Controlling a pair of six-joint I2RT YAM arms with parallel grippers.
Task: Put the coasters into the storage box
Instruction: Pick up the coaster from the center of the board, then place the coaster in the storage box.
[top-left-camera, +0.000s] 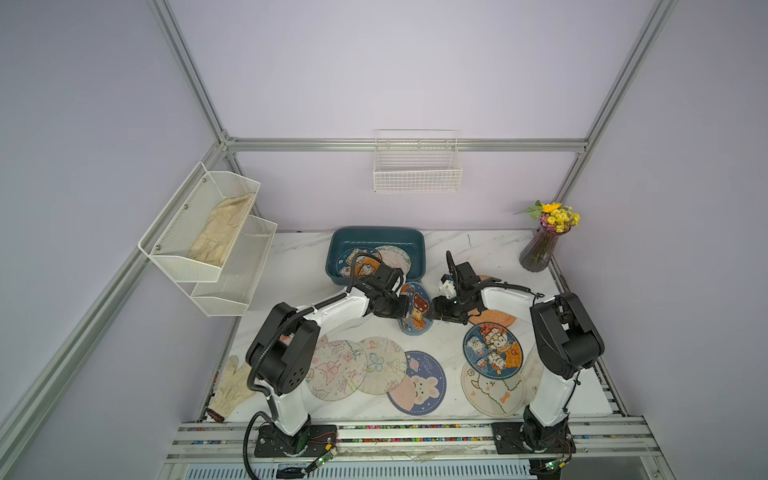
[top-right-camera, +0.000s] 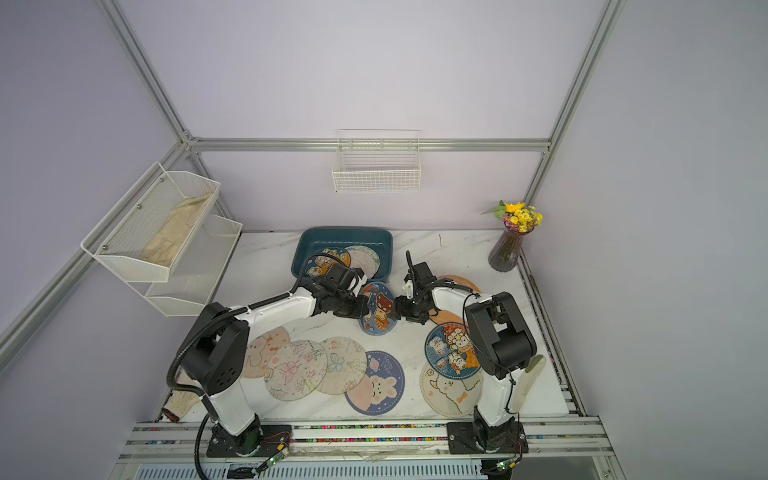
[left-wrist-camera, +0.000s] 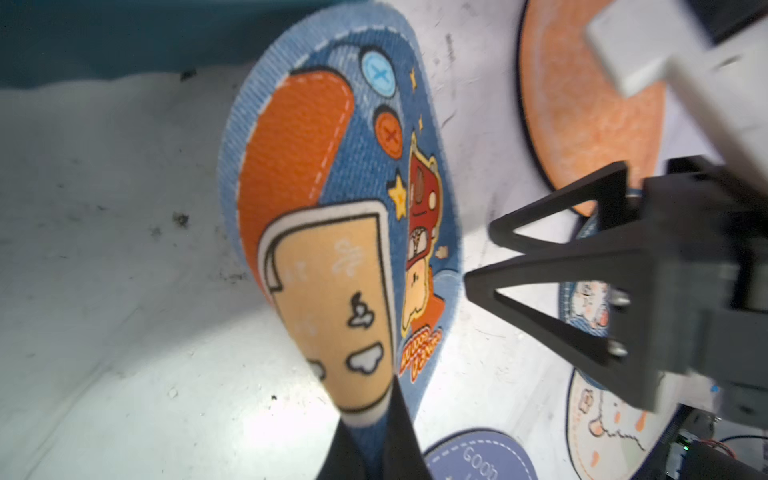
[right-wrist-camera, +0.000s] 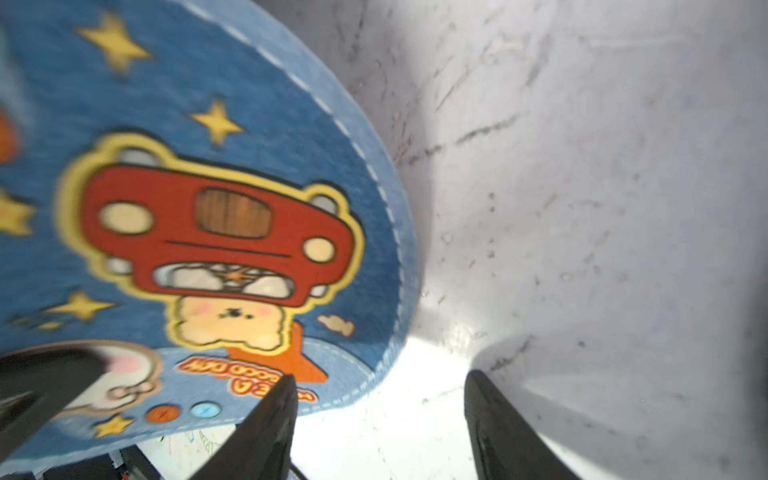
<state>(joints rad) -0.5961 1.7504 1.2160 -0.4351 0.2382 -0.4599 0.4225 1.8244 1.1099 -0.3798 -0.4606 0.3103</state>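
A blue coaster with a bear under a red car hangs tilted above the table, in front of the storage box. My left gripper is shut on its left edge. My right gripper stands open just off the coaster's right edge, nothing between its fingers. Two coasters lie in the teal box. Several more lie on the table: orange, blue with animals, cream, bunny, butterflies.
A vase of flowers stands at the back right corner. A white wire basket hangs on the back wall and a two-tier mesh shelf on the left wall. A cream glove lies at the front left.
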